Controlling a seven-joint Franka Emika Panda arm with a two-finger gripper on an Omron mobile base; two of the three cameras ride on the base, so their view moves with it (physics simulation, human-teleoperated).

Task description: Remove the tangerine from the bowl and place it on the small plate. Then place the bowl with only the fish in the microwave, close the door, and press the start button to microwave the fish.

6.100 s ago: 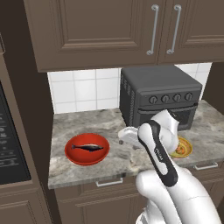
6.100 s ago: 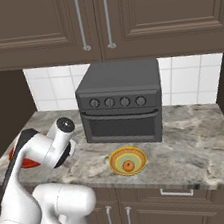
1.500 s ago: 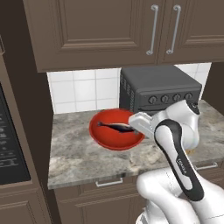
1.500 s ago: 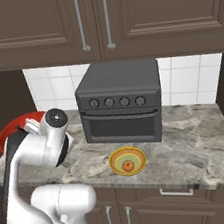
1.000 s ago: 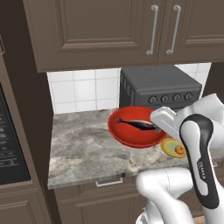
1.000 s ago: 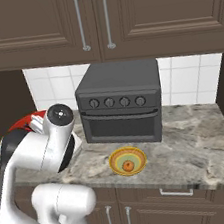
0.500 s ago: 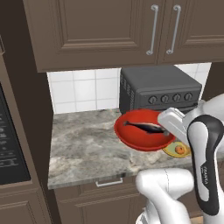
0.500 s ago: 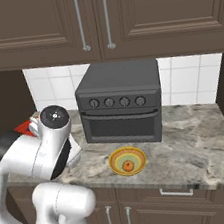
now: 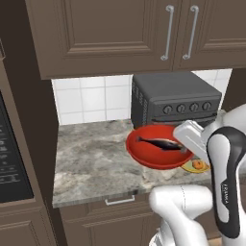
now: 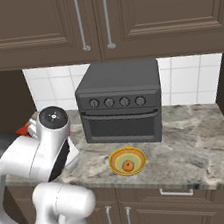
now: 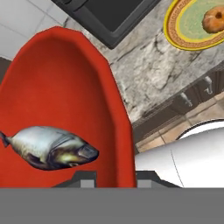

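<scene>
Glossy bright-red round bowl [image 9: 158, 153] held up off the grey marbled stone desk [image 9: 91, 163], in front of the dark grey toaster oven with four knobs [image 9: 175, 98], level with the desk's front edge. Gripper [image 11: 114, 178] clamped narrow on the bowl's rim, one dark finger tip either side of the red wall in the hand view, at the bowl's right side in the left base view. Slim dark grey-black fish [image 9: 161, 143] lying across the bowl's floor, tail to the left in the left base view. Small round plate with a yellow-orange rim and pale greenish centre [image 10: 127, 161] resting on the desk just in front of the toaster oven, near the front edge. Small round orange tangerine [image 10: 127, 166] sitting on that plate, slightly toward its near side. In the left base view, plate partly hidden behind the bowl and the white arm, only its near part and the fruit peeking out. Black panel of the built-in microwave [image 9: 10, 158] at the far left edge of the left base view, well apart from the bowl. Brown wooden cabinets with grey bar handles [image 9: 168, 31] above, white tiles [image 9: 91, 98] behind the desk
</scene>
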